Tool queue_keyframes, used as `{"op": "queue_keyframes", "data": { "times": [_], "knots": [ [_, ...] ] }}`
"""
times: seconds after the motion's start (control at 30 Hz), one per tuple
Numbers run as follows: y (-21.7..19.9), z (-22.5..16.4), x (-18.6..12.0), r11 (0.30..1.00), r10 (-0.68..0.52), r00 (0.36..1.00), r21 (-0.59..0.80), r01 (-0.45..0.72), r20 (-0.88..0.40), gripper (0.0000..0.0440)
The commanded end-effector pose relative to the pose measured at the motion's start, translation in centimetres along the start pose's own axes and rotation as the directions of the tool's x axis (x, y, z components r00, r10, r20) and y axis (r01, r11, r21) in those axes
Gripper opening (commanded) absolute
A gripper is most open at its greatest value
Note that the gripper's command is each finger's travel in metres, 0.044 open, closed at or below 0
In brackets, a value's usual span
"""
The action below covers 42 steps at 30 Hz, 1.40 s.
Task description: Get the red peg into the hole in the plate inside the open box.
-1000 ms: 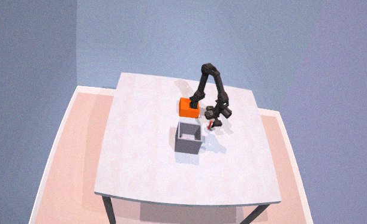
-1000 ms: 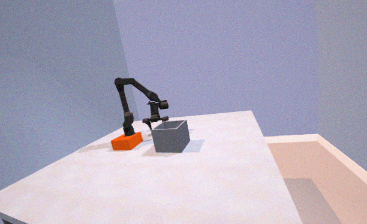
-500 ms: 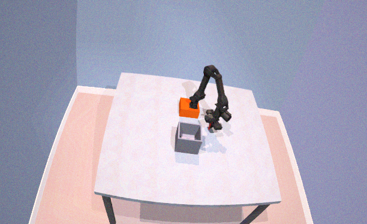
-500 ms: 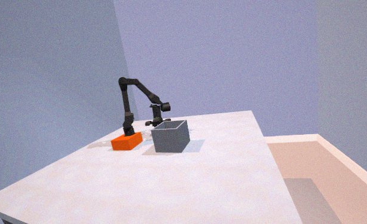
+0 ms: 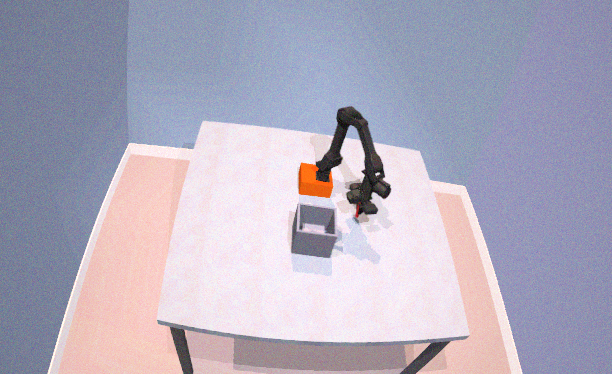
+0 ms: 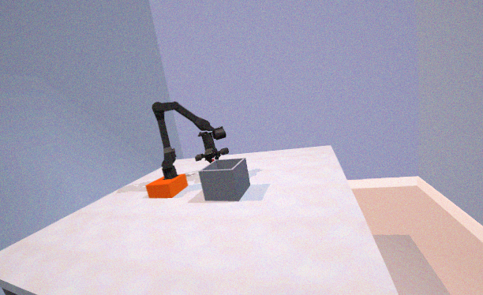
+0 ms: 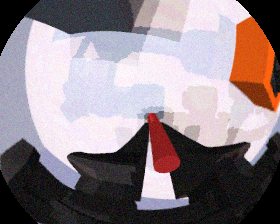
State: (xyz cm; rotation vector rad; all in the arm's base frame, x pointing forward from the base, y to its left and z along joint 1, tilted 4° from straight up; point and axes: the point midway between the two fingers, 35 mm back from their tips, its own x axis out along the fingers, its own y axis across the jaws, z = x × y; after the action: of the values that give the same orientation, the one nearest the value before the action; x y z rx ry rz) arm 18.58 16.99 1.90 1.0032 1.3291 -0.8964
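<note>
Claw (image 5: 359, 206) (image 6: 213, 160) (image 7: 153, 125) is pinching the red peg (image 5: 357, 211) (image 6: 212, 160) (image 7: 158, 142) beside the open box (image 5: 314, 242) (image 6: 222, 185) (image 7: 86, 15), peg standing approx. upright at the bench (image 5: 254, 280) (image 6: 216, 237) (image 7: 46, 90), prob. stiff, light, poss. slippery w/ its round sides, so a firm mid-to-upper grip is looking best, leaving the lower end free for the hole.

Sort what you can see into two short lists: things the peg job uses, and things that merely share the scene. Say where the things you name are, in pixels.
Part of the job:
- red peg (image 5: 357, 212) (image 7: 163, 147), between the claw's fingers
- claw (image 5: 358, 207) (image 6: 212, 160) (image 7: 153, 125), shut on the peg
- open grey box (image 5: 313, 243) (image 6: 221, 185) (image 7: 91, 15)

Not handled in the job:
- orange block (image 5: 315, 188) (image 6: 160, 190) (image 7: 251, 55) under the arm
- table (image 5: 254, 295) (image 6: 200, 244) (image 7: 46, 100)
</note>
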Motion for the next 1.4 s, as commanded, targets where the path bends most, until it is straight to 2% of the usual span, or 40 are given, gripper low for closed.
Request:
{"op": "queue_keyframes", "data": {
  "times": [0.0,0.37,0.8,1.37],
  "knots": [
    [1.1,-0.3,-1.4,0.999,0.04,0.999,0.009,-0.04,-0.024,0.0],
    [4.2,0.3,-5.7,0.987,0.161,0.986,0.012,-0.161,-0.044,0.0],
    [6.7,3.8,-10.4,0.969,0.245,0.969,0.014,-0.245,-0.001,0.0],
    [7.8,10.3,-12.6,0.965,0.248,0.964,0.064,-0.255,0.099,0.0]
  ]
}}
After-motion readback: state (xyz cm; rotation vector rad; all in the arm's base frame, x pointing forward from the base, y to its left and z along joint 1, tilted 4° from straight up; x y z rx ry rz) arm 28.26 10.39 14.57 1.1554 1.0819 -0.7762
